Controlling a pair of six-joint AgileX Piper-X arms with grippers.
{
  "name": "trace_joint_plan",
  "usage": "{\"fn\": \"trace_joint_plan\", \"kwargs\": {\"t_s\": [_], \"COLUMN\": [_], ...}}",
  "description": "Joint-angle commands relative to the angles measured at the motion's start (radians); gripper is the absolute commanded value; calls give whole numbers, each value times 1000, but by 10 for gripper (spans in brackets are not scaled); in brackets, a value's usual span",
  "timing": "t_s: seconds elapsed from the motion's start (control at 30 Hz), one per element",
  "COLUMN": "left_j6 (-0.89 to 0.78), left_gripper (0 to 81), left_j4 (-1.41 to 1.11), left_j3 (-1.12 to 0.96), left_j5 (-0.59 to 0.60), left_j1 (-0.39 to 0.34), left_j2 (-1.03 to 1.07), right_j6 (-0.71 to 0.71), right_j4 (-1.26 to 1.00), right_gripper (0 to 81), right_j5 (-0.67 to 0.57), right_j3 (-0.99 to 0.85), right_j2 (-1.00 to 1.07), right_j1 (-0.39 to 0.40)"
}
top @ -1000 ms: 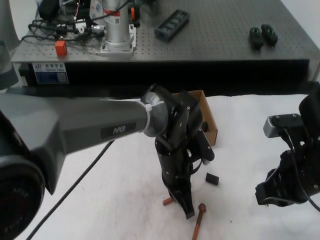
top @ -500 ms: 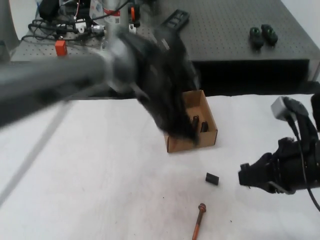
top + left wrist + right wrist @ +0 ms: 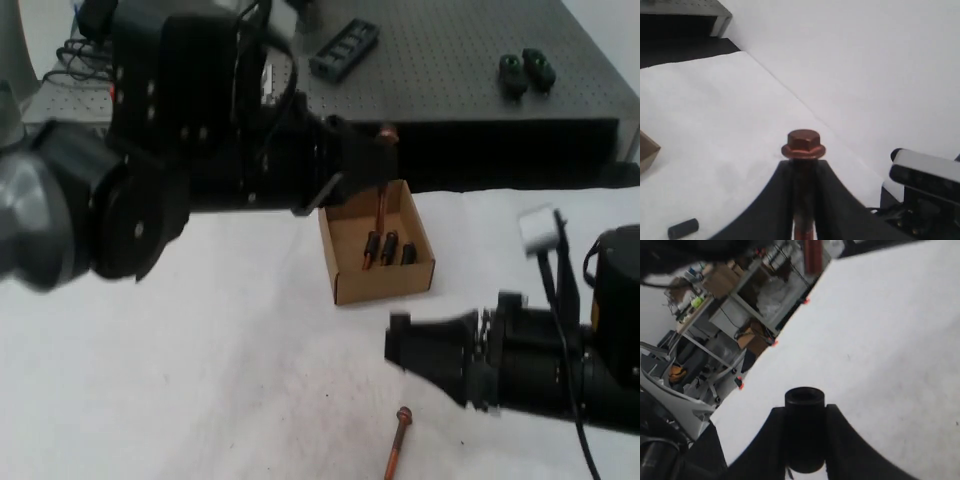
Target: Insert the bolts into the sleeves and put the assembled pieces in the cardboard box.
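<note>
Above the cardboard box's (image 3: 345,285) far wall hangs the left tool (image 3: 383,155), on its near side the right tool (image 3: 397,336). The left pinches a bolt (image 3: 803,144), head outward, the right a sleeve (image 3: 805,435) (bore seemingly aimed boltward).

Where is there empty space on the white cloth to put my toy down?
There is a big bare patch of white cloth left of the cardboard box. It is crowded between the box, the right gripper and the loose bolt.
</note>
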Motion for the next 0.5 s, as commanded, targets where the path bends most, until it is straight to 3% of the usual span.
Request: {"fn": "trace_joint_plan", "kwargs": {"t_s": [0.0,0.47], "left_j6": [-14,-12], "left_gripper": [7,7], "left_j4": [-30,-30], "left_j3": [-7,-2], "left_j5": [-5,69], "left_j1": [0,0], "left_j2": [-15,-15], "right_j6": [7,7], "right_j4": [-45,-38], "right_gripper": [5,5], "right_j5": [12,-33], "right_j3": [-6,-103], "right_j2": [-2,121], "right_j1": [3,3]}}
